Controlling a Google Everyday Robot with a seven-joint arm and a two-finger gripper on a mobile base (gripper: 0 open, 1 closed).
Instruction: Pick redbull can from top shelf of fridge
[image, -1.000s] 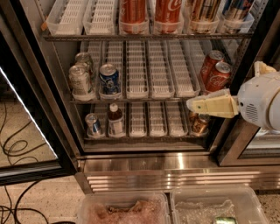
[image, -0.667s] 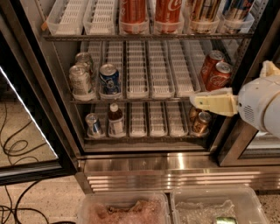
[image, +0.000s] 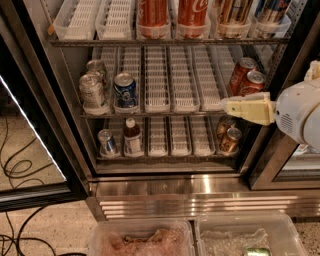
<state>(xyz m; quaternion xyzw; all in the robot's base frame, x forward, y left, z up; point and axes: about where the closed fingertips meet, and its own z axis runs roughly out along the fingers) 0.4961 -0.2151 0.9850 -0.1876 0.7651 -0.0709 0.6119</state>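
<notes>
The fridge (image: 200, 200) stands open in front of me. Its top shelf (image: 165, 43) runs across the top of the view with white lane trays (image: 80, 20). It holds two red Coca-Cola cans (image: 172, 15), a brown striped can (image: 232, 12) and, at the far right, the blue and silver redbull can (image: 272, 11), cut off by the top edge. My gripper (image: 227, 106) comes in from the right on a white arm. It points left at the height of the middle shelf, well below and left of the redbull can.
The middle shelf holds silver cans (image: 92, 92), a dark-blue can (image: 125, 90) and red cans (image: 245, 75). The lower shelf holds a small can (image: 106, 142), a bottle (image: 131, 137) and gold cans (image: 227, 137). The glass door (image: 30, 125) hangs open at left. Two plastic bins (image: 140, 240) sit below.
My gripper has risen a little and shifted slightly right, from near the lower shelf's top to the middle shelf's front rail. Nothing in the fridge has moved.
</notes>
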